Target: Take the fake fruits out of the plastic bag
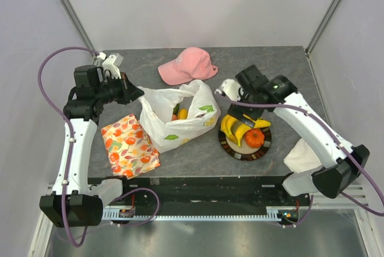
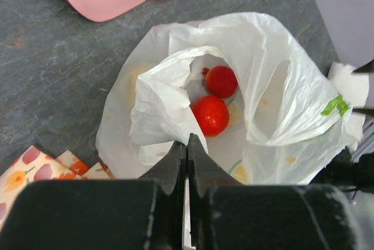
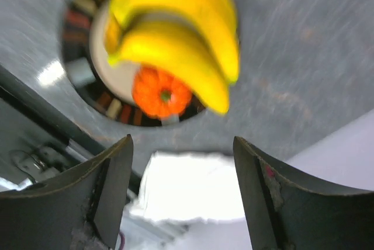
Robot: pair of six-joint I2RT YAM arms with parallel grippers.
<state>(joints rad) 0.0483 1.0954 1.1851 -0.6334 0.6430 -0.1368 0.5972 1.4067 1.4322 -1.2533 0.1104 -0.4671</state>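
- Left jaws fill the bottom of the left wrist view. They are pressed together, with a thin strip of the plastic bag [image 2: 280,98] pinched between them at the bag's left rim.
- Grey worktop [image 1: 270,65] carries the bag near its middle.
- The bag itself lies crumpled, its mouth gaping upward and green leaf prints on its side.
- A flowered cloth [image 1: 129,145] lies flat just beside the bag, to its left and on the near side.
- A pink cap [image 1: 186,65] sits beyond the bag, near its far edge.
- A round plate [image 1: 228,148] with a dark patterned rim stands just to the right of the bag.
- A white cloth [image 1: 303,156] lies well to the right of the bag, past the plate, partly under the right arm.
- Right jaws are spread wide with nothing between them. They hang over the plate, to the right of the bag.
- Yellow bananas [image 1: 234,130] lie on the plate, outside the bag, on the side nearer it.
- An orange round fruit [image 1: 254,137] rests on the plate against the bananas, on the side away from the bag.
- Two red fruits [image 2: 210,114] lie close together inside the bag, seen through its open mouth.
- An orange piece [image 1: 182,113] shows in the bag's mouth in the top view.
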